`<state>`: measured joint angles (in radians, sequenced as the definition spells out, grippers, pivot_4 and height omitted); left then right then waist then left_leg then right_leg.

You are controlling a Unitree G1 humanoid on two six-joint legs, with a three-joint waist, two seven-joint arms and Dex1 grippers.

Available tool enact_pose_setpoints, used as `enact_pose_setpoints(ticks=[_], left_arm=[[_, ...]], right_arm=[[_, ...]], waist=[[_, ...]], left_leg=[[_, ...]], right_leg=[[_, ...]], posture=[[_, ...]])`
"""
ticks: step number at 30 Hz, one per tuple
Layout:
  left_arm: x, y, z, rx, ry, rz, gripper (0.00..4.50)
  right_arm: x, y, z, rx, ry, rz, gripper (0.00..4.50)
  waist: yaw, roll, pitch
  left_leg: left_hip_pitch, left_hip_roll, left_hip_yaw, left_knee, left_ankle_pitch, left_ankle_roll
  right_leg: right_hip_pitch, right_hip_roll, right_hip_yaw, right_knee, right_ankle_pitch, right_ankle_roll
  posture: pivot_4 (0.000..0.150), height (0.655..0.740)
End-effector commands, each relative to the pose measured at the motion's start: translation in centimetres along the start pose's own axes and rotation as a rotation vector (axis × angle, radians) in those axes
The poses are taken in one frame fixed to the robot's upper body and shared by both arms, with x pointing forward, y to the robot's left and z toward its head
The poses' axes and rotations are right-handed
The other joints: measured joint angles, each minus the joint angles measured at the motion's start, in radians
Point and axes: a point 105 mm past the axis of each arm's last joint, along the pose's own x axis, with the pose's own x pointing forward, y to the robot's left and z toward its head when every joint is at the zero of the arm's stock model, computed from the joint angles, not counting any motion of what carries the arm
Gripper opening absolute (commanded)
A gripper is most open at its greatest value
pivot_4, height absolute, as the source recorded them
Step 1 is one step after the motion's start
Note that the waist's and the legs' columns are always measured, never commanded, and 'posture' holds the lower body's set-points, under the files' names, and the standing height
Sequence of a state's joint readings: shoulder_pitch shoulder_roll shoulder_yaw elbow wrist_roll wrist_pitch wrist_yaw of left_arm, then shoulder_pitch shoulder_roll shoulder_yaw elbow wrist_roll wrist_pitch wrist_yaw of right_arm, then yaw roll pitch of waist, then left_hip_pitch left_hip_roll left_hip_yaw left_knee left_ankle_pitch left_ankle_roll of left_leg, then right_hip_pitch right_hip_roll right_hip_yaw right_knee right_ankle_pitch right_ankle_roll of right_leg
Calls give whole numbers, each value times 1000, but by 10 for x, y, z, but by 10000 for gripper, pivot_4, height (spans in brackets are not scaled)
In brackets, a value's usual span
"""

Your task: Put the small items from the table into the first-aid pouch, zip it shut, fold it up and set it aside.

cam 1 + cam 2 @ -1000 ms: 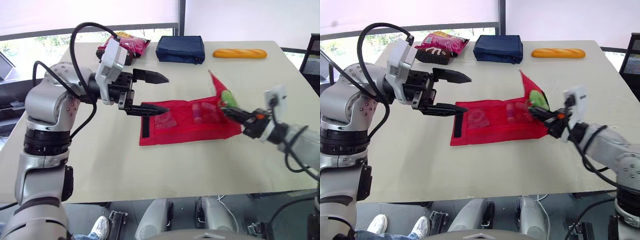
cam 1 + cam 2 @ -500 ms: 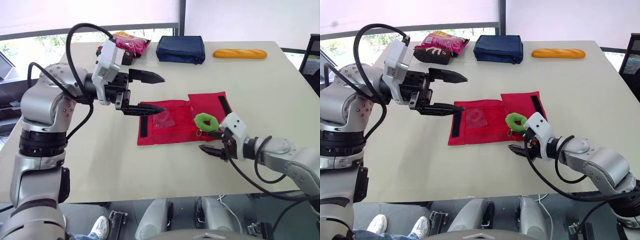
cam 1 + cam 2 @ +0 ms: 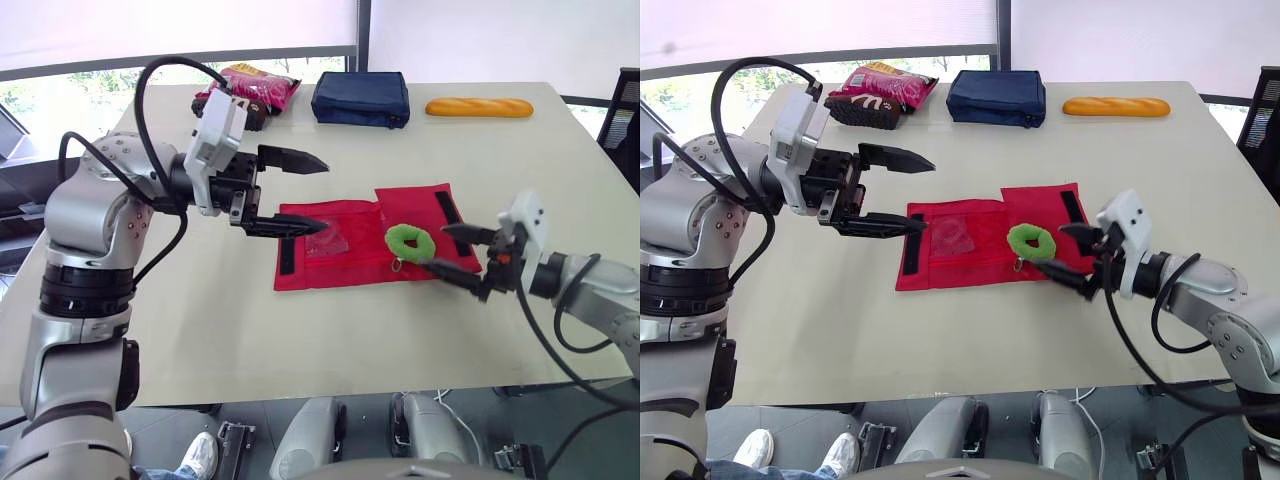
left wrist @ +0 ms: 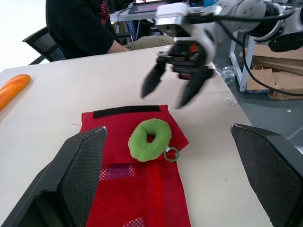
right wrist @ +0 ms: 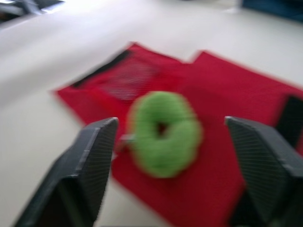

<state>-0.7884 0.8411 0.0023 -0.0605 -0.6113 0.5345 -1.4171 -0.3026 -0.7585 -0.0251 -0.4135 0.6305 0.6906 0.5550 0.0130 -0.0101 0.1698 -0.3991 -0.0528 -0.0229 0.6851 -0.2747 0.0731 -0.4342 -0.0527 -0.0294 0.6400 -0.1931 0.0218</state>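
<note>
The red pouch [image 3: 345, 262] lies near the middle of the table [image 3: 300, 340], its right part folded over onto its mesh side. A fuzzy green ring [image 3: 400, 243] rests on the pouch's right half, a small metal loop at its near side. The right gripper [image 3: 432, 246] sits low by the pouch's right end, fingers spread and pointing at the ring without touching it. The left gripper [image 3: 322, 196] is over the pouch's left end, fingers spread wide, holding nothing. Along the far edge lie a snack bag [image 3: 250, 88], a navy bag [image 3: 362, 98] and a bread loaf [image 3: 479, 106].
</note>
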Motion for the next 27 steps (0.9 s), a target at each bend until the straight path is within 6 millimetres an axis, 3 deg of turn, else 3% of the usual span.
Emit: enact_pose_setpoints(ticks=[1,2,3,5,6,9,11,15,19,21,22,24,25,27], left_arm=[[-6,-3,11,50,-5,-5,45000],[-6,-4,11,51,-3,-9,45000],[-6,-4,11,52,-1,-9,45000],[-7,-4,11,54,1,-9,45000],[-7,-4,11,55,1,-8,45000],[-8,-5,12,57,2,-2,45000],[-9,-5,12,56,3,3,45000],[-10,-5,11,54,4,6,45000],[-10,-6,10,50,5,4,45000],[-10,-6,10,50,5,3,45000],[-10,-6,10,50,4,2,45000],[-10,-7,10,47,4,1,45000],[-11,-7,9,45,3,1,45000],[-11,-7,8,40,6,5,45000]], right_arm=[[14,-6,-4,-198,5,-34,21326],[19,-6,-5,-201,-5,-38,16341],[25,-2,-9,-224,10,-23,14864],[33,7,-16,-249,32,21,4201],[35,14,-16,-239,21,56,1375],[33,42,11,-89,-145,185,423],[27,44,21,-43,-202,205,423],[18,21,16,-47,-191,101,423],[2,-27,4,-36,-157,-113,423],[-5,-41,-3,25,-152,-154,423],[-11,-47,-9,60,-143,-164,5630],[-18,-54,-18,115,-141,-169,8567],[-20,-55,-20,128,-155,-155,15226],[-19,-51,-19,103,-172,-114,23854]], waist=[[-1,0,0],[0,0,0],[-1,0,0],[-2,0,0],[-2,0,0],[0,0,0],[0,0,0],[4,0,0],[0,0,0],[1,0,0],[1,0,0],[1,0,0],[0,0,0],[-2,0,0]], left_leg=[[0,0,0,0,0,0],[0,0,0,0,0,0],[0,0,0,0,0,0],[0,0,0,0,0,0],[0,0,0,0,0,0],[0,0,0,0,0,0],[0,0,-1,0,0,0],[0,-1,-1,1,0,0],[0,-1,-1,0,0,0],[0,-1,-1,0,0,0],[0,-1,-1,0,0,0],[0,-1,-1,0,0,0],[0,-1,-1,0,0,0],[0,-1,-1,0,0,0]], right_leg=[[0,0,0,0,0,0],[0,0,0,0,0,0],[0,0,0,0,0,0],[0,0,0,0,0,0],[0,0,1,0,0,0],[0,0,0,0,0,0],[0,0,0,0,0,0],[0,0,0,0,0,0],[0,0,0,0,0,0],[0,0,0,1,0,0],[0,0,0,1,0,0],[0,0,0,1,0,0],[0,0,0,1,0,0],[0,0,0,1,0,0]], posture=[[1500,7395],[1500,7395],[1500,7395],[1500,7395],[1500,7395],[1500,7395],[1500,7395],[1500,7395],[1500,7395],[1500,7395],[1500,7395],[1500,7395],[1500,7395],[1500,7395]])
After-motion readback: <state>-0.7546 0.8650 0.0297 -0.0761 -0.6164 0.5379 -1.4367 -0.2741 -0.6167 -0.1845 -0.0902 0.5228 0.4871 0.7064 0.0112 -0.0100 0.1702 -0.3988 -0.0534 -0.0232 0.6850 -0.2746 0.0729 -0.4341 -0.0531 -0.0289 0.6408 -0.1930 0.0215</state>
